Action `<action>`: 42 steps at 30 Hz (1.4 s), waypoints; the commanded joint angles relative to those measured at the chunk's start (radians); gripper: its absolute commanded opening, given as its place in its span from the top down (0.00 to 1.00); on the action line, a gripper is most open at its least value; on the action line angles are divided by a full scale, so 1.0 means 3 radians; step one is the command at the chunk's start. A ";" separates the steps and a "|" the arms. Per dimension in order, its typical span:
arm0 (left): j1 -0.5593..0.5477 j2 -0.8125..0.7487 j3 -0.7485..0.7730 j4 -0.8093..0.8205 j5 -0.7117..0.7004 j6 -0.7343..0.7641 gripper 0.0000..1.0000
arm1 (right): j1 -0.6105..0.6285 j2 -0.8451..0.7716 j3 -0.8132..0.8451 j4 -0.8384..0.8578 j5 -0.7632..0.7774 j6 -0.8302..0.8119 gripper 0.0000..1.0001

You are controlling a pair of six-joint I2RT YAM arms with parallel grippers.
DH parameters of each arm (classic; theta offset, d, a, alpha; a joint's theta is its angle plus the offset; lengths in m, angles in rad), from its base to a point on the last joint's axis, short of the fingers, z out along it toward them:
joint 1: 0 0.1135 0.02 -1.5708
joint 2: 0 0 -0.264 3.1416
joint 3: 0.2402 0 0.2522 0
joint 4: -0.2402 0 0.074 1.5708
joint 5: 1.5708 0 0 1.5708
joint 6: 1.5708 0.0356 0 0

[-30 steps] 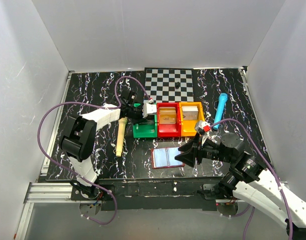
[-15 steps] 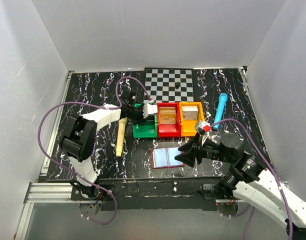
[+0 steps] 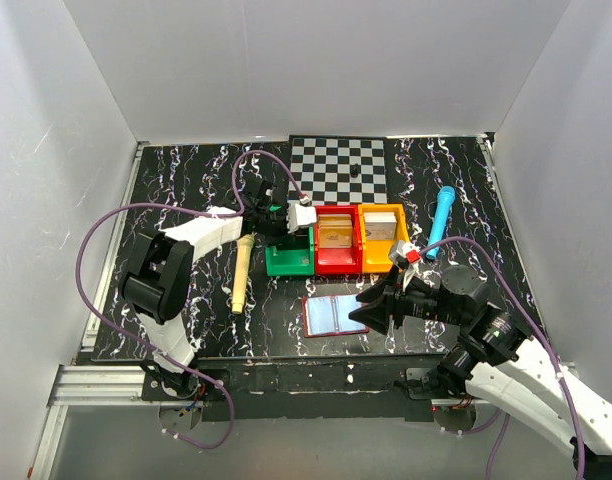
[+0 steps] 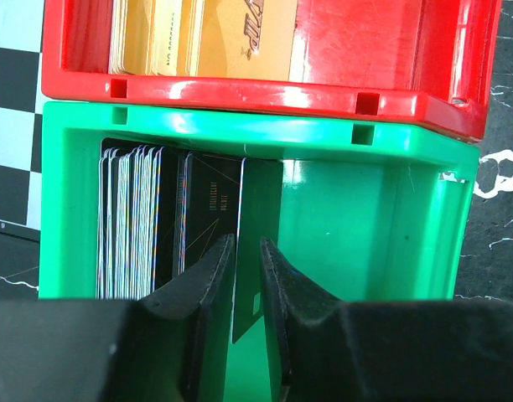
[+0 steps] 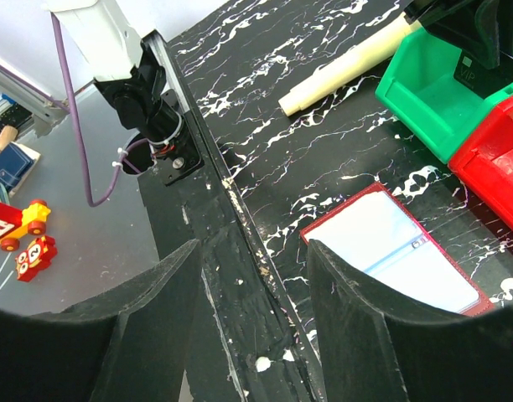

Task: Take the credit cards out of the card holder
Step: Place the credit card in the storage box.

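Over at the green bin [image 4: 240, 134] with the left gripper [image 4: 246, 243], set a sliver apart astride a dark upright card [image 4: 261, 193] — pinching or loose, impossible to tell. Right next to a stack of cards [image 4: 131, 218] in that bin. Down by the near edge of the table [image 5: 265, 109] for the right gripper [image 5: 252, 260], about half open, holding nothing. Just beyond it, lying open and flat near the red bin [image 5: 500, 159], the card holder [image 5: 391, 251].

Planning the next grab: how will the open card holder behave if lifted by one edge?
The card holder lies open and flat, so it will probably flop at its fold. It looks thin, so likely light and hard to get under.
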 commanded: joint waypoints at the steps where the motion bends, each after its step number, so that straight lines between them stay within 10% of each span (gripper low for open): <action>1: -0.0016 -0.0167 0.0117 0.0051 -0.0037 -0.0010 0.81 | 0.0014 0.0019 -0.0015 0.0181 0.0021 0.0020 0.39; 31: -0.0108 -0.0622 0.0194 0.0173 -0.0359 -0.0204 0.80 | 0.0014 0.0065 -0.0005 0.0201 0.0037 0.0046 0.38; 42: -0.0231 -0.1250 -0.0210 0.0664 -0.0961 -0.1665 0.75 | 0.0014 0.0142 -0.0020 -0.0023 0.0675 0.0189 0.38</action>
